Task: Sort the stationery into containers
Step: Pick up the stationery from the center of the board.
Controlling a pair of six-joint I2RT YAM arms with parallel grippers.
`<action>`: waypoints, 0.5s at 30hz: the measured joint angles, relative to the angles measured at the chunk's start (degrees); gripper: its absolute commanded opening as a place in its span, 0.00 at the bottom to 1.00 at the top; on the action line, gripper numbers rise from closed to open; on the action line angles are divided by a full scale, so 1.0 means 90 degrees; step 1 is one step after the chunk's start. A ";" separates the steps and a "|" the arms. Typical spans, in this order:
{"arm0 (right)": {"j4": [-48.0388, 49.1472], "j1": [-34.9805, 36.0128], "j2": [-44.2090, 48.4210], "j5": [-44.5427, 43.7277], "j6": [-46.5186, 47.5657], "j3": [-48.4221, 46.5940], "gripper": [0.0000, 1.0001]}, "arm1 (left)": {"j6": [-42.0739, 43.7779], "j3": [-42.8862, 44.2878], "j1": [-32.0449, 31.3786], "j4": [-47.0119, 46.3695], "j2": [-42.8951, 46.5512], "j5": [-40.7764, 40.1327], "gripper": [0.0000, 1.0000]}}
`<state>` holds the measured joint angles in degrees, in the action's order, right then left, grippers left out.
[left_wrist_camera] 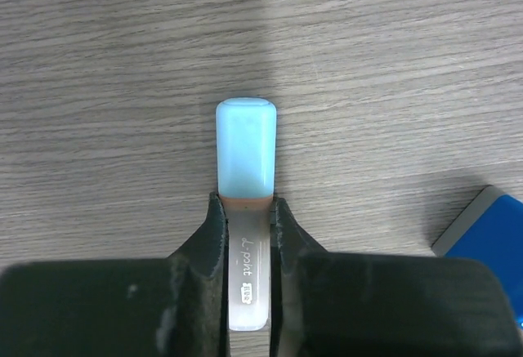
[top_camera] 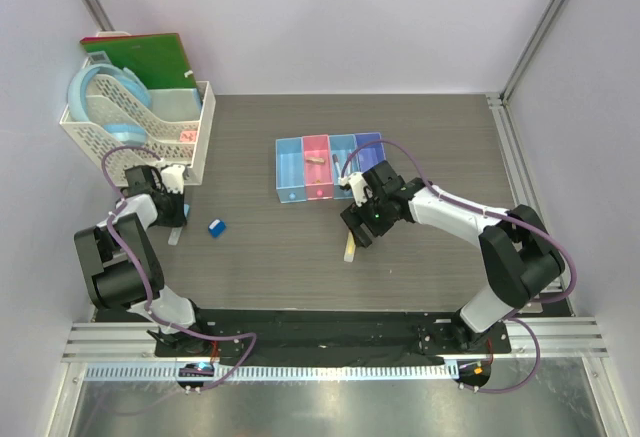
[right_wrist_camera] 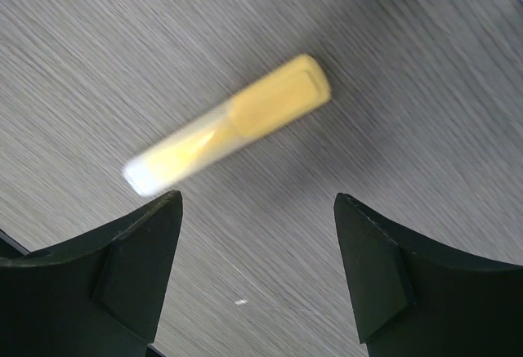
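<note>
My left gripper (left_wrist_camera: pixel 245 211) is shut on a translucent white marker (left_wrist_camera: pixel 245 149) with a light blue cap, low over the table. The cap sticks out past the fingertips. From above, this left gripper (top_camera: pixel 178 213) is at the table's left, and the marker's pale end (top_camera: pixel 175 238) shows below it. A small blue cube (top_camera: pixel 216 227) lies just to its right. My right gripper (right_wrist_camera: pixel 257 202) is open above the table, with a yellow marker (right_wrist_camera: pixel 237 120) lying just ahead of its fingers. The joined containers (top_camera: pixel 289 169) stand mid-table; the pink one holds a tan eraser (top_camera: pixel 315 160).
A white lattice basket (top_camera: pixel 196 137) stands at the back left, with pale blue rings (top_camera: pixel 105 92) and a green book (top_camera: pixel 140 57) in it. Metal frame posts run along the right side and back corners. The right gripper (top_camera: pixel 362 225) hovers just in front of the bins.
</note>
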<state>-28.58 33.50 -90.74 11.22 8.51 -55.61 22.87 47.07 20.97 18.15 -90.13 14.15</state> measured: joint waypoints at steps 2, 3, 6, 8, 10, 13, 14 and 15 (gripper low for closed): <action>0.0100 0.0199 -0.0044 -0.0066 -0.0180 -0.0002 0.80 | 0.0007 0.0007 0.0000 0.0002 0.0000 0.0000 0.00; 0.0168 0.0282 -0.0075 -0.0100 -0.0289 -0.0002 0.80 | 0.0007 0.0007 0.0000 0.0002 0.0000 0.0000 0.00; 0.0376 0.0459 -0.0287 -0.0228 -0.0578 -0.0007 0.80 | 0.0027 0.0012 -0.0002 0.0007 0.0000 0.0000 0.00; 0.0483 0.0529 -0.0495 -0.0313 -0.0792 -0.0012 0.81 | 0.0053 0.0022 -0.0002 0.0036 0.0000 0.0012 0.00; 0.0617 0.0597 -0.0629 -0.0427 -0.1001 -0.0070 0.81 | 0.0100 0.0049 -0.0002 0.0121 0.0000 0.0061 0.00; 0.0850 0.0716 -0.0767 -0.0697 -0.1251 -0.0138 0.79 | 0.0172 0.0061 -0.0002 0.0306 0.0056 0.0170 0.00; 0.0903 0.0748 -0.0816 -0.0792 -0.1314 -0.0177 0.77 | 0.0180 0.0068 -0.0002 0.0410 0.0117 0.0221 0.00; 0.0945 0.0775 -0.0857 -0.0862 -0.1345 -0.0209 0.74 | 0.0185 0.0080 -0.0002 0.0474 0.0168 0.0250 0.00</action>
<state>-20.08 40.47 -98.45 3.46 -3.60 -57.49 24.53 47.79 20.95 22.41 -88.62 16.40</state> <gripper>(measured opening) 0.799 0.175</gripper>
